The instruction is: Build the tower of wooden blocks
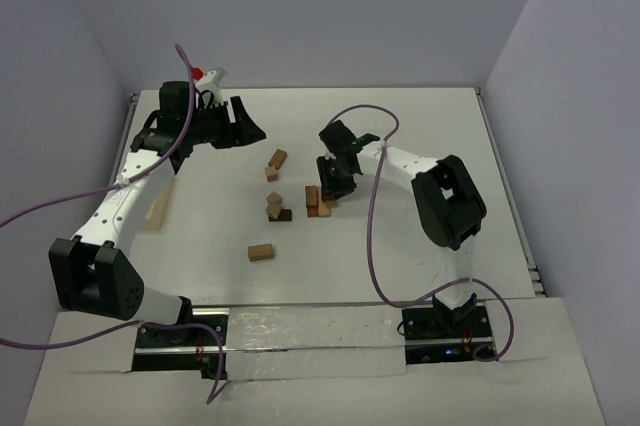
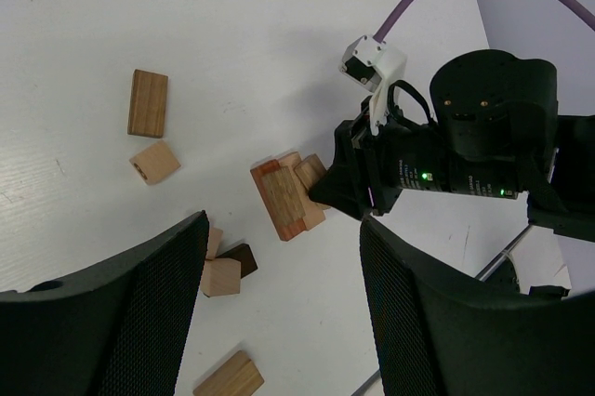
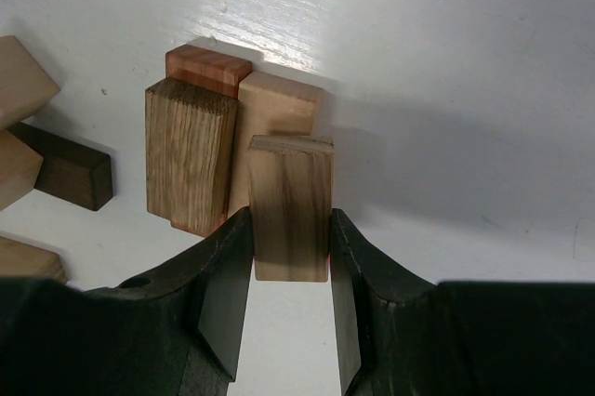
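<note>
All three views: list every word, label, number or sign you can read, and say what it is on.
None readable. The wood blocks, the table and the left arm bear no writing; the right arm shows only small green lights and white markings too small to read.

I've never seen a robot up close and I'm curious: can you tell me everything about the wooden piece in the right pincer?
The held block is a short rectangular brick of tan-brown wood with lengthwise grain. The right pincer clamps its long sides between two black fingers. Its far end sticks out past them, over a pale block below. I cannot tell whether it rests on that block or hovers.
</note>
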### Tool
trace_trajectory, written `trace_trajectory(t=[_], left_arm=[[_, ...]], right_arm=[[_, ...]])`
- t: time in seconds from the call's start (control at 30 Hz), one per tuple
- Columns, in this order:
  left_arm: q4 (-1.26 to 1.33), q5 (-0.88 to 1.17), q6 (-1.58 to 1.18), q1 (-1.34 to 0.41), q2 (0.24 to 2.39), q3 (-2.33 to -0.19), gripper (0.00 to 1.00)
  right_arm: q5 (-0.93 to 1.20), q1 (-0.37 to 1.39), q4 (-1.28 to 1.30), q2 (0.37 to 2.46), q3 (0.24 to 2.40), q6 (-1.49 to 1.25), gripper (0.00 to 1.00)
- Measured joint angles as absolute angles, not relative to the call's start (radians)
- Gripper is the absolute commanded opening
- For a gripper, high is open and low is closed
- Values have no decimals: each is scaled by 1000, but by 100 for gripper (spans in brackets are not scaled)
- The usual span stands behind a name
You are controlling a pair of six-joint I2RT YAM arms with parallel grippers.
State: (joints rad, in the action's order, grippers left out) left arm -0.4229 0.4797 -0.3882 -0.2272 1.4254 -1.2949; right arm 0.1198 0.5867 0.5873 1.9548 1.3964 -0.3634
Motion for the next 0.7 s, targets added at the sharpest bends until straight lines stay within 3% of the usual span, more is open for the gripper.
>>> trace_trajectory(t=[0.3,0.43,0.63,0.7], left_arm=[[-423,480,-388,-227,1425,-1295,72],[-423,480,-388,-227,1425,-1295,72],[-423,480,-388,-227,1425,-1295,72],[-423,480,-388,-227,1425,-1295,72]], right_arm=[[153,581,599,1975,1414,-370,24],[162,579,601,1983,1423,-370,34],[170,577,602,1983,1423,-370,36],[170,577,603,1983,1423,-370,44]])
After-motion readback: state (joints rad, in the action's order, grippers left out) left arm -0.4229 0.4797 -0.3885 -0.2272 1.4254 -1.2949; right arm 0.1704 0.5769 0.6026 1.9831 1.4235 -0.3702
